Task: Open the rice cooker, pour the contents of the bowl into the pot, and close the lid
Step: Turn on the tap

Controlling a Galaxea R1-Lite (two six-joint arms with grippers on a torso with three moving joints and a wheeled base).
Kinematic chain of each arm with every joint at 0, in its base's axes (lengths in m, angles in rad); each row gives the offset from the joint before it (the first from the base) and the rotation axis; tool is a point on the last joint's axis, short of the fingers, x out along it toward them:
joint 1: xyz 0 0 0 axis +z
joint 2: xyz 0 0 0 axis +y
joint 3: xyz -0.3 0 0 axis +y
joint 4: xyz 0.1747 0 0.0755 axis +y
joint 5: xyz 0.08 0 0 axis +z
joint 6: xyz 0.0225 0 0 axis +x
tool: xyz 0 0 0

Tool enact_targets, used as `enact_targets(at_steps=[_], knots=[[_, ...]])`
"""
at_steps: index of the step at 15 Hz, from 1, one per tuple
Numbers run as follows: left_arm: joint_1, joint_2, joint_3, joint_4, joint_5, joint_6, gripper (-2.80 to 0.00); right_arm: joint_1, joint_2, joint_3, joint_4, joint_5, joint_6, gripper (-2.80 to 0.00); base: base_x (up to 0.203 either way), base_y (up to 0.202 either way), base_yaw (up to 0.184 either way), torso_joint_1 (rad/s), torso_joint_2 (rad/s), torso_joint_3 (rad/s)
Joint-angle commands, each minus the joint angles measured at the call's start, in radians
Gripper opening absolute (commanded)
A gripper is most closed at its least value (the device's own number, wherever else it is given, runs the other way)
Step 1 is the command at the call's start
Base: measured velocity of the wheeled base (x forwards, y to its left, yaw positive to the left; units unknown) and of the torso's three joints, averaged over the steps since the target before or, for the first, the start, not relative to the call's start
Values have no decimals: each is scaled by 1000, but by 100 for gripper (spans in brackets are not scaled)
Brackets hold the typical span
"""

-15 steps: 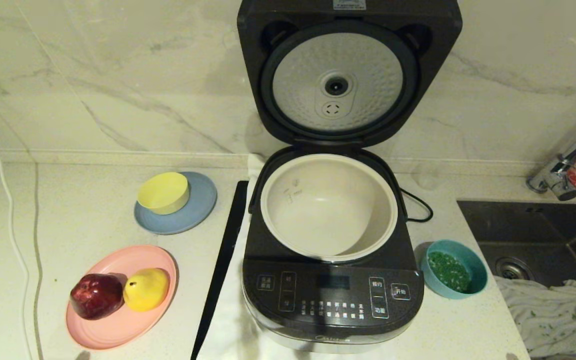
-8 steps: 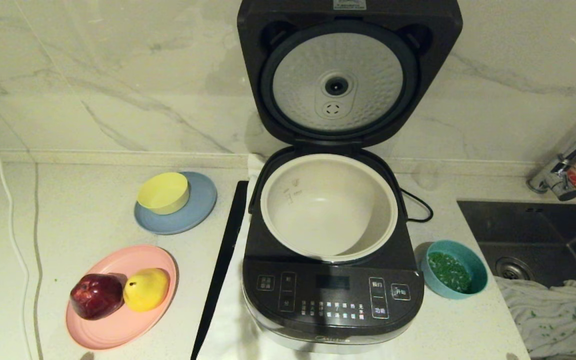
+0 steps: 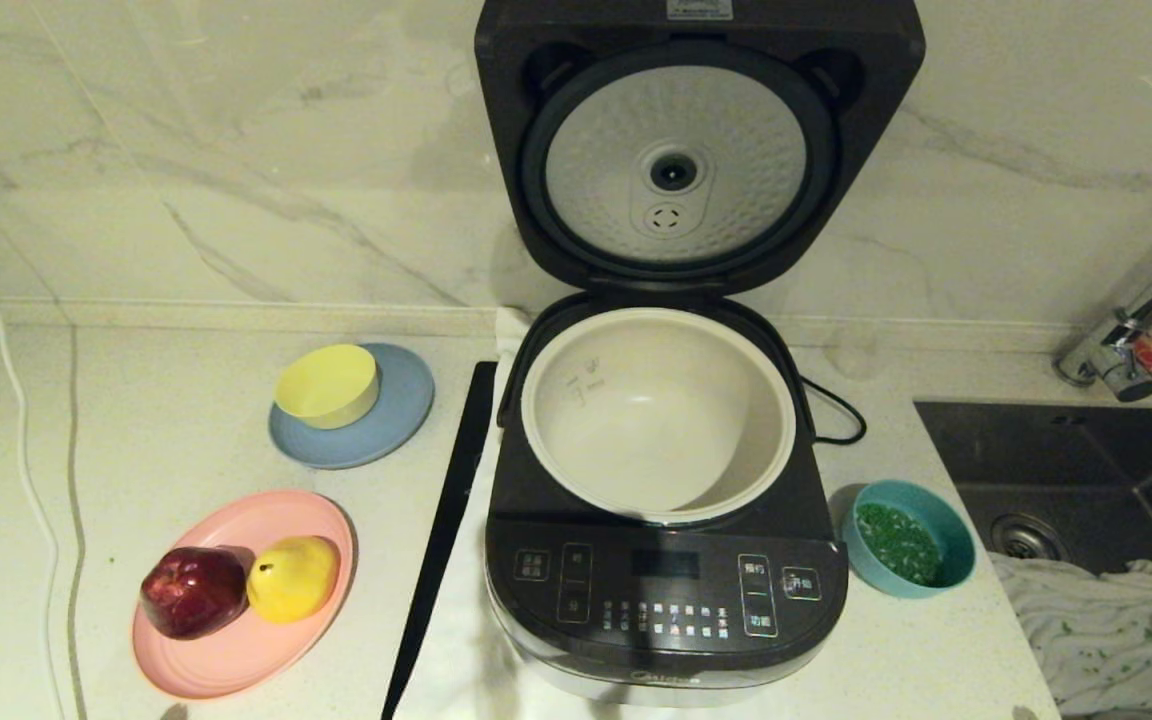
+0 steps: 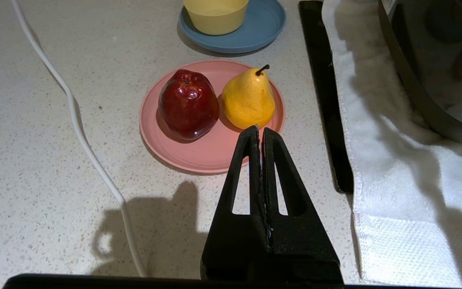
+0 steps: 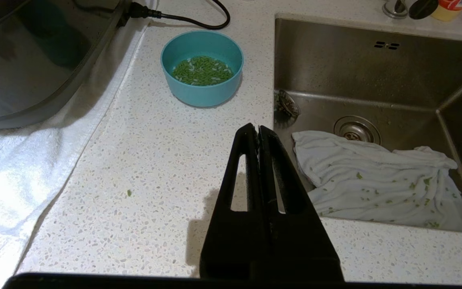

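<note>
A: Where did the large dark grey rice cooker [image 3: 664, 560] stand?

B: Mid-counter, on a white towel [image 4: 391, 168]. Its dark grey hinged lid [image 3: 698, 140] stood upright against the far wall; the round cream-white inner pot [image 3: 658, 415] showed bare inside.

A: And the small teal-blue plastic bowl [image 3: 908, 551]?

B: Just right of the cooker, near the steel sink [image 5: 379, 88], with the chopped green bits [image 5: 202, 70] inside.

A: The grippers?

B: Left gripper [image 4: 260, 134] hung near the pink plate [image 4: 211, 154], jaws pressed together, holding nothing. Right gripper [image 5: 258, 130] hung over the speckled white counter [image 5: 155, 160] on the near side of the bowl, jaws likewise together.
</note>
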Motion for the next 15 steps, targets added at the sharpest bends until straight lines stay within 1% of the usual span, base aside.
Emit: enact_targets(at_steps=[1,9,11,12,13,15], knots=[[0,0,8,-1,0,-1,-280,0,0,2,0,0,-2,-280,0,0,0,0,0,0],[0,0,8,-1,3,-4,-280,0,1,-2,6,-7,-4,-280,0,0,0,0,0,0],[0,0,8,-1,3,-4,-280,2,3,-10,18,-23,34,-280,0,0,0,0,0,0],[0,0,8,-1,5,-3,-280,0,3,-15,29,-25,38,-280,0,0,0,0,0,0],[0,0,8,-1,6,-4,-280,0,3,-45,39,-32,41,-280,0,0,0,0,0,0],[0,0,8,-1,4,-4,-280,1,3,-168,98,-56,52,-280,0,0,0,0,0,0]])
